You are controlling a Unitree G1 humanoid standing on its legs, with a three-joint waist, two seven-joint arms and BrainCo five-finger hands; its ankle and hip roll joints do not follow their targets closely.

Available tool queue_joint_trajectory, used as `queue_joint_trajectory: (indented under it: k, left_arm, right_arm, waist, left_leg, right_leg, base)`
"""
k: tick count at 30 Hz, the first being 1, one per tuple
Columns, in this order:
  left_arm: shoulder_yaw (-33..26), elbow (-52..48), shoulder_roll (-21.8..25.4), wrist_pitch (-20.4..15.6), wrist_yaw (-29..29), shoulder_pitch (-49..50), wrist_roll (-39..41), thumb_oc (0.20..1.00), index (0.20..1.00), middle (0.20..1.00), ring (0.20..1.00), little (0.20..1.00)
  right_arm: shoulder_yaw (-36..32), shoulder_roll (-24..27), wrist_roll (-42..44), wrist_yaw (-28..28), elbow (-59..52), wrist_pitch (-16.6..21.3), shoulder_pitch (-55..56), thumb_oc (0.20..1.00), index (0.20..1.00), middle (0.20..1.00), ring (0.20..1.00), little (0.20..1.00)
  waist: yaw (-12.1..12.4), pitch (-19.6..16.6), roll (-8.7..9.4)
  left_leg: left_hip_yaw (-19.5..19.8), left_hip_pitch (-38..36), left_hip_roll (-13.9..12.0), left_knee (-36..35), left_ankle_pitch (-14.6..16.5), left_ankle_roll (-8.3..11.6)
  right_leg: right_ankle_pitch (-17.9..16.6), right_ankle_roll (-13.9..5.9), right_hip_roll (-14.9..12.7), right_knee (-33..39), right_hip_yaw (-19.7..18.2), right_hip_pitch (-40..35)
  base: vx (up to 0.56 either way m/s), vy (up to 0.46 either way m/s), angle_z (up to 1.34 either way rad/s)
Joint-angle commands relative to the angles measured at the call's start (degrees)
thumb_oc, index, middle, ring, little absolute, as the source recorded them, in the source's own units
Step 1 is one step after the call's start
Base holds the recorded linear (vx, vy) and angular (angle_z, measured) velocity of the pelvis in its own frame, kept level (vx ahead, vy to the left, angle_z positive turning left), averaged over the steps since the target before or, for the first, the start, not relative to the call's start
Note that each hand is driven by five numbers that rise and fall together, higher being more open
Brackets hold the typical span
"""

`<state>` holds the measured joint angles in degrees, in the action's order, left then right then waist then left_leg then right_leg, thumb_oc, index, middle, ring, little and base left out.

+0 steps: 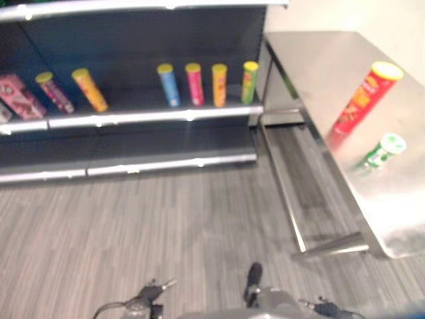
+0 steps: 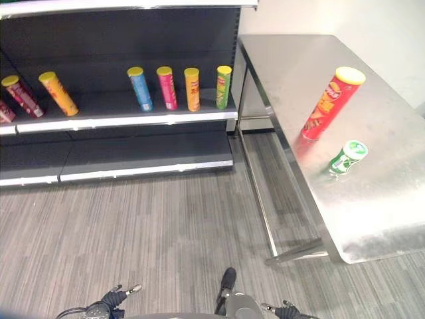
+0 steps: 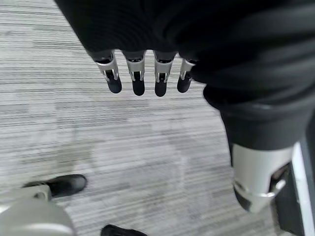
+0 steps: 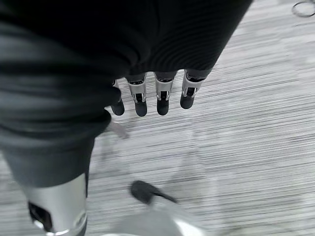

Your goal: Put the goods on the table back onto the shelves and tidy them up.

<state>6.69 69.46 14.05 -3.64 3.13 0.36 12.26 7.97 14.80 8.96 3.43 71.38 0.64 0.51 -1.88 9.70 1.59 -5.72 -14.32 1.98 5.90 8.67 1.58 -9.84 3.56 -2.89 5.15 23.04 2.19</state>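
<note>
Well beyond both hands' fingers, tall red can [image 2: 331, 102] and short green can [image 2: 347, 157] are waiting on the table [image 2: 372, 219]; left hand [image 3: 142, 73] and right hand [image 4: 152, 96] are hanging relaxed, empty. A clumsy reach risks toppling them.

Grey striped plank floor [image 2: 166, 226] spreading in front of the units, pale plain wall [image 2: 372, 26] rising behind the steel surface on the right, meeting it along its far edge

I see the shelf unit [image 2: 119, 119] ahead-left with a row of cans [image 2: 179, 88] on its middle shelf. Table [image 2: 372, 199] sits right of it, carrying a tall can [image 2: 329, 103] behind a short can [image 2: 347, 157].
</note>
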Motion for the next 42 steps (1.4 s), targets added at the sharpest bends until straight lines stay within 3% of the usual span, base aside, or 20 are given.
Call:
queue_joint_trajectory:
  k: [1,3,7,8,9,10,13,17,23,26,27,28,31,32,34,38,40,41,42]
  left_arm:
    - [0.31,-2.08,1.74,-1.56,0.23,-2.66,-0.43,1.0,1.0,1.0,1.0,1.0]
    - [0.43,-3.05,1.91,-1.55,0.35,-2.91,0.18,1.0,1.0,1.0,1.0,1.0]
    - [0.43,-3.05,1.91,-1.55,0.35,-2.91,0.18,1.0,1.0,1.0,1.0,1.0]
    - [1.19,-3.72,1.81,-1.26,0.83,-4.07,0.9,1.0,1.0,1.0,1.0,1.0]
    - [1.38,-3.27,1.42,-1.42,0.65,-3.95,0.64,1.0,1.0,1.0,1.0,1.0]
    - [1.57,-3.03,1.34,-1.43,0.7,-3.86,0.36,1.0,1.0,1.0,1.0,1.0]
    - [1.98,-1.63,0.78,-1.52,0.78,-3.59,-0.17,1.0,1.0,1.0,1.0,1.0]
    - [2.06,-0.68,0.29,-1.82,0.85,-3.09,-0.08,1.0,1.0,1.0,1.0,1.0]
    - [-0.01,-0.66,1.86,-2.07,0.75,-2.36,0.69,1.0,1.0,1.0,1.0,1.0]
    - [-1.81,-0.82,3.88,-2.21,0.45,-1.91,0.63,1.0,1.0,1.0,1.0,1.0]
    - [-1.8,-0.82,3.88,-2.21,0.45,-1.91,0.63,1.0,1.0,1.0,1.0,1.0]
    - [-2.34,-0.31,4.6,-2.3,0.16,-2.05,-0.29,1.0,1.0,1.0,1.0,1.0]
    - [-2.3,-0.16,4.53,-2.26,0.24,-2.16,-0.49,1.0,1.0,1.0,1.0,1.0]
    - [-2.25,-0.01,4.59,-2.25,0.47,-2.45,-1.1,1.0,1.0,1.0,1.0,1.0]
    - [-2.04,0.26,4.14,-2.23,0.94,-2.95,-1.23,1.0,1.0,1.0,1.0,1.0]
    - [-2.15,0.46,2.92,-2.44,1.44,-1.84,-1.86,1.0,1.0,1.0,1.0,1.0]
    - [-2.62,0.22,2.53,-2.42,1.06,-0.85,-2.32,1.0,1.0,1.0,1.0,1.0]
    - [-2.62,0.19,2.53,-2.41,1.06,-0.79,-2.34,1.0,1.0,1.0,1.0,1.0]
    - [-2.71,-0.87,2.46,-2.44,0.4,0.29,-2.6,1.0,1.0,1.0,1.0,1.0]
  right_arm:
    - [0.75,1.17,0.18,0.29,1.7,0.24,-1.56,1.0,1.0,1.0,1.0,1.0]
    - [1.19,1.4,0.17,0.33,1.57,0.26,-1.69,1.0,1.0,1.0,1.0,1.0]
    - [1.2,1.4,0.17,0.33,1.57,0.26,-1.68,1.0,1.0,1.0,1.0,1.0]
    - [0.79,2.43,0.96,0.67,1.8,-0.18,-2.48,1.0,1.0,1.0,1.0,1.0]
    - [1.23,2.53,0.42,0.46,1.92,-0.3,-2.29,1.0,1.0,1.0,1.0,1.0]
    - [1.47,2.69,-0.03,0.39,2.02,-0.3,-2.22,1.0,1.0,1.0,1.0,1.0]
    - [1.85,3.1,-2.21,0.75,3.64,-0.55,-1.84,1.0,1.0,1.0,1.0,1.0]
    - [-2.29,3.15,-0.84,1.85,5.65,-0.61,-0.22,1.0,1.0,1.0,1.0,1.0]
    - [-9.61,5.89,4.44,2.71,7.07,-0.38,0.73,1.0,1.0,1.0,1.0,1.0]
    - [-18.35,11.61,9.06,3.49,9.39,-0.15,3.22,1.0,1.0,1.0,1.0,1.0]
    - [-18.35,11.62,9.06,3.49,9.39,-0.15,3.22,1.0,1.0,1.0,1.0,1.0]
    - [-26.45,18.06,11.35,4.25,13.12,-0.47,6.3,1.0,1.0,1.0,1.0,1.0]
    - [-28.87,20.21,11.77,4.58,14.5,-0.54,7.25,1.0,1.0,1.0,1.0,1.0]
    - [-33.54,25.46,12.28,5.67,16.12,-0.84,8.13,1.0,1.0,1.0,1.0,1.0]
    - [-38.57,30.3,13.97,7.24,15.08,-0.14,8.51,1.0,1.0,1.0,1.0,1.0]
    - [-44.99,36.78,14.9,11.9,-3.55,4.74,8.47,1.0,1.0,1.0,1.0,1.0]
    - [-45.11,37.89,12.04,13.28,-16.3,6.88,8.76,1.0,1.0,1.0,1.0,1.0]
    - [-45.26,37.66,11.86,13.47,-16.77,6.65,8.96,1.0,1.0,1.0,1.0,1.0]
    - [-43.61,38.53,9.88,12.44,-31.12,9.21,7.4,1.0,1.0,1.0,1.0,1.0]
  waist:
    - [-0.01,1.66,0.91]
    - [0.28,3.07,1.56]
    - [0.21,2.98,1.58]
    - [0.73,6.44,2.18]
    - [0.94,6.45,2.38]
    - [1.13,6.18,2.44]
    - [2.62,5.54,0.32]
    - [0.41,3.28,-1.31]
    - [-0.65,1.91,-1.0]
    - [-1.63,1.13,-0.19]
    - [-1.62,1.14,-0.19]
    - [-2.38,0.42,0.53]
    - [-2.42,0.23,0.56]
    - [-2.74,-0.18,0.96]
    - [-2.97,-0.26,1.19]
    - [-3.25,-0.5,1.62]
    - [-3.28,-0.72,1.71]
    - [-3.28,-0.76,1.7]
    - [-2.89,-0.94,1.7]
  left_leg:
    - [-0.59,4.89,-7.8,3.61,-1.11,4.85]
    - [1.02,11.14,-7.77,16.17,-4.69,5.09]
    - [1.08,11.26,-7.73,16.17,-4.72,5.09]
    - [2.26,20.34,-8.38,29.29,-7.81,4.35]
    - [1.28,21.78,-8.56,21.82,-5.35,3.71]
    - [1.31,21.21,-8.09,16.15,-4.76,3.47]
    - [7.56,19.27,-7.11,-2.45,-9.12,4.47]
    - [6.18,14.22,-7.53,-9.5,-10.37,4.56]
    - [1.87,10.75,-7.15,-10.9,-8.92,3.71]
    - [0.19,9.28,-6.76,-10.9,-7.62,3.14]
    - [0.18,9.26,-6.76,-10.9,-7.61,3.14]
    - [-0.24,8.42,-6.39,-10.9,-6.72,2.85]
    - [-0.25,8.19,-6.28,-10.9,-6.54,2.79]
    - [-0.35,7.94,-6.01,-10.9,-6.21,2.67]
    - [-0.32,7.76,-5.84,-10.9,-5.92,2.59]
    - [-0.66,7.35,-5.68,-10.9,-5.39,2.43]
    - [-0.93,7.14,-5.68,-10.9,-5.25,2.34]
    - [-0.93,7.13,-5.69,-10.9,-5.23,2.34]
    - [-1.01,6.93,-5.79,-10.9,-5.14,2.38]
  right_leg:
    - [7.59,-9.29,-1.62,-1.28,-0.94,-2.4]
    - [8.73,-7.54,-1.14,-1.03,-1.53,-3.74]
    - [8.74,-7.54,-1.18,-1.05,-1.47,-3.65]
    - [10.56,-5.98,-0.71,-0.45,-2.97,-5.99]
    - [10.94,-7.13,-1.64,-0.15,-4.37,-6.58]
    - [10.99,-7.86,-2.24,-0.15,-4.93,-6.45]
    - [11.94,-8.73,-1.47,-0.15,-7.61,-7.41]
    - [11.55,-9.54,-2.15,-0.15,-9.23,-7.44]
    - [10.27,-11.05,-3.31,-0.15,-11.9,-7.25]
    - [9.88,-11.99,-4.07,-0.34,-12.96,-7.66]
    - [9.88,-11.99,-4.07,-0.34,-12.97,-7.67]
    - [9.89,-12.71,-4.59,-0.47,-13.2,-8.11]
    - [9.83,-12.93,-4.77,-0.51,-13.1,-8.23]
    - [9.74,-13.33,-5.19,-0.58,-12.9,-8.48]
    - [9.71,-13.7,-5.44,-0.64,-12.83,-8.58]
    - [9.57,-14.09,-5.86,-0.72,-13.0,-8.4]
    - [9.47,-14.11,-5.97,-0.69,-13.13,-8.29]
    - [9.49,-14.12,-5.96,-0.7,-13.13,-8.29]
    - [9.52,-14.05,-6.06,-0.64,-12.95,-8.4]
  base:
    - [0.2,-0.166,-0.42]
    - [0.07,-0.111,-0.28]
    - [0.02,-0.033,-0.29]
    - [0.16,0.0,-0.07]
    - [0.2,0.059,0.04]
    - [0.19,0.215,-0.21]
    - [0.17,0.21,-0.73]
    - [0.12,0.216,-0.45]
    - [0.07,0.149,-0.46]
    - [0.06,0.105,-0.3]
    - [0.07,0.12,-0.2]
    - [0.05,0.083,-0.07]
    - [0.04,0.065,-0.04]
    - [0.04,0.067,-0.05]
    - [0.02,0.067,-0.04]
    - [0.0,0.038,-0.03]
    - [0.01,0.013,-0.11]
    - [0.0,-0.001,-0.06]
    - [0.0,0.0,0.0]
